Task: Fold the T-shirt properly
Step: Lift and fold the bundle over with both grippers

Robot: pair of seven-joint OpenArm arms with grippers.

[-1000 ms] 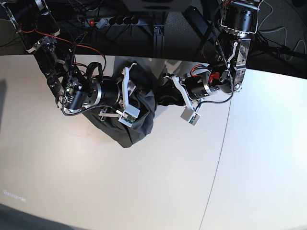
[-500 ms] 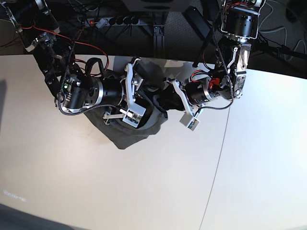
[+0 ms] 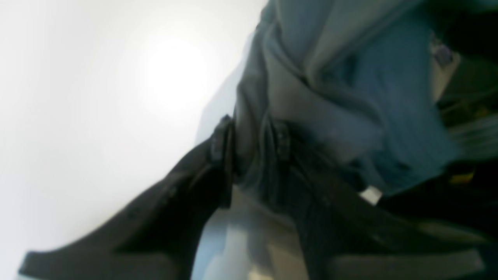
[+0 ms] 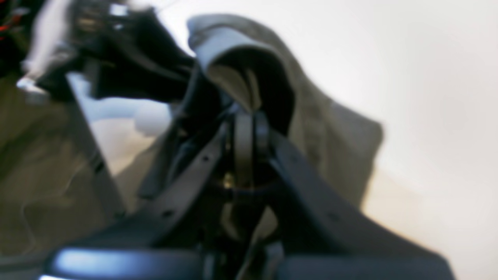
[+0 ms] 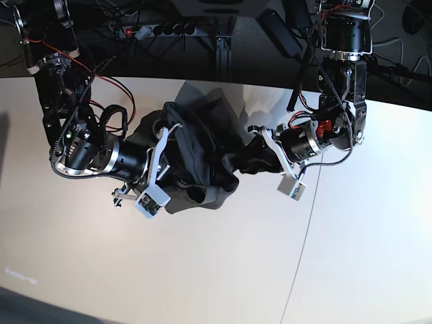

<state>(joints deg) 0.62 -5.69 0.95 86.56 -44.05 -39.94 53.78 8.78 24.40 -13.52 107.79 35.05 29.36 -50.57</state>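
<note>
The T-shirt is a dark olive-grey bunch hanging between my two arms over the white table. The left gripper is part open around a thick fold of the T-shirt; in the base view it meets the cloth's right side. My right gripper has its fingers pressed together, with a folded edge of the T-shirt pinched at the tips. In the base view it sits in the cloth's left side, its tips hidden. Both wrist views are blurred.
A thin seam runs down the table on the right. Behind the table's back edge lie a power strip and cables in the dark.
My right gripper has gone from open to shut and its arm has drawn up and left. The left arm has shifted right. The T-shirt now hangs stretched wider between them.
</note>
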